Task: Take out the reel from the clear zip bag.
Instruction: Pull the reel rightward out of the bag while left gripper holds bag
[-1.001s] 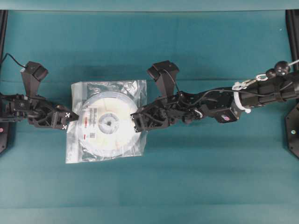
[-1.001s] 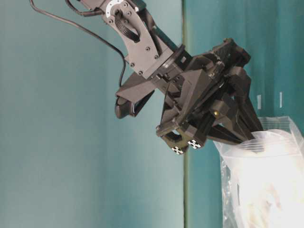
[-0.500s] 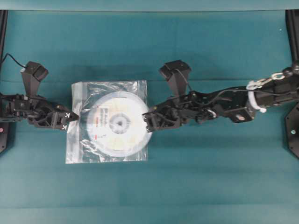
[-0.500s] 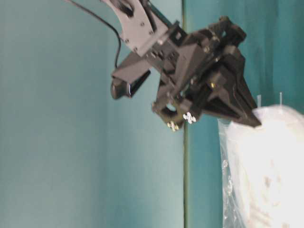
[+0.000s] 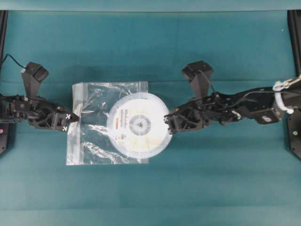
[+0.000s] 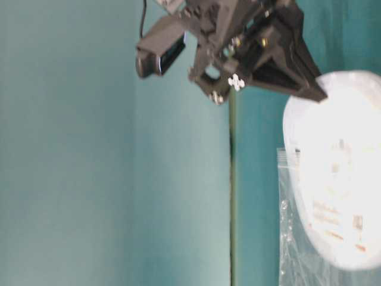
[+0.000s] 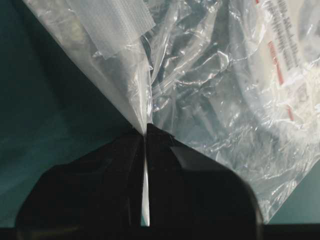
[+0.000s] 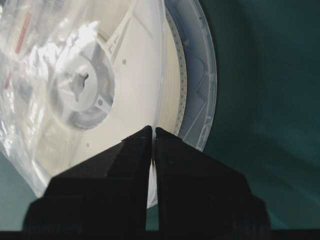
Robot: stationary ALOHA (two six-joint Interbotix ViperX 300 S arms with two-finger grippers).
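White reel (image 5: 138,125) sits approx. halfway out of the clear zip bag (image 5: 91,136) on a teal table (image 5: 188,188). Right gripper (image 5: 168,125), jaws clamped on the reel's rim. Left gripper (image 5: 74,116), jaws pinched tight on the bag's opp. edge.

I see teal cloth table top (image 5: 150,197), faint creases across it; black frame posts (image 5: 3,28) at both side edges.

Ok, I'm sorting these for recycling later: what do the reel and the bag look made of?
The reel looks like rigid plastic: glossy white-translucent flanges with moulded spokes around a grey hub in the right wrist view, plus a label that is probably paper. The clear zip bag looks like thin soft plastic film: see-through, crinkled and shiny, with a whitish zip strip. The exact plastics can't be told.
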